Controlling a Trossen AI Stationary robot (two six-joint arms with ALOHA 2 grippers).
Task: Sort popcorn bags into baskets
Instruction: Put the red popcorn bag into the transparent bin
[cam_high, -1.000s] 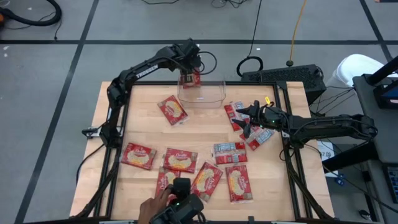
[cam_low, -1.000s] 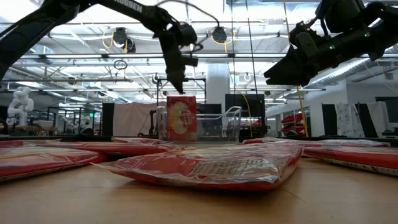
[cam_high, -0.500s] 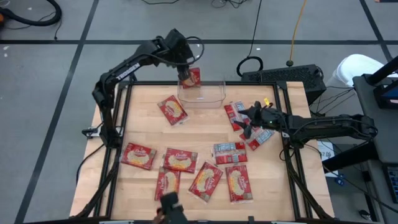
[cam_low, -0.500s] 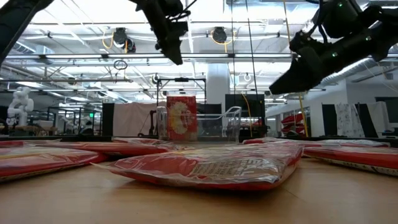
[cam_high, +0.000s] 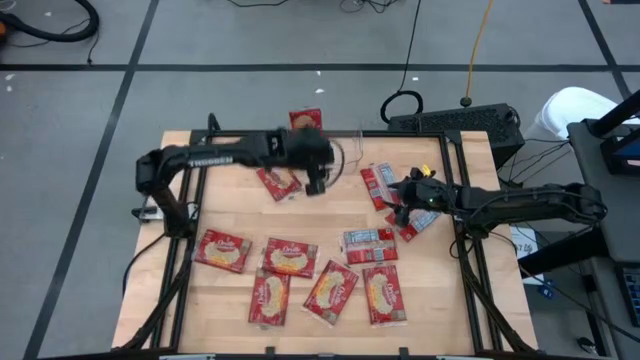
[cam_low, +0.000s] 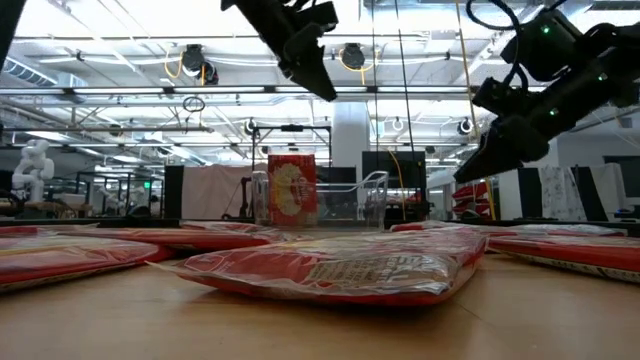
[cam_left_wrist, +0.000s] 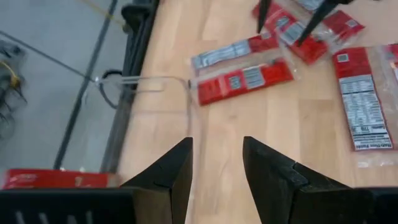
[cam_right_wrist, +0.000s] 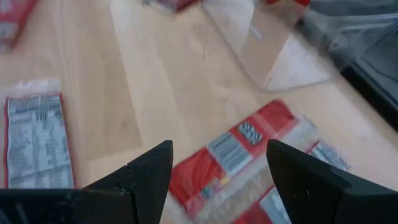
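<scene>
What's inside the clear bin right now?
One red popcorn bag stands upright at one end of the clear bin. The rest looks empty through its wall. From above, the left arm covers much of the bin, so its floor can't be checked.

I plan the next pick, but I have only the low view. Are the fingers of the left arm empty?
Observer: Yes. In the left wrist view the left gripper is open, with only bare table between its fingers.
Operator: Where is it over the table?
Observer: From above, it hovers at the near side of the clear bin, next to a flat packet. One packet stands in the bin.
Operator: And the right arm?
Observer: The right gripper is open above a label-side-up packet near the table's right edge, and holds nothing.
</scene>
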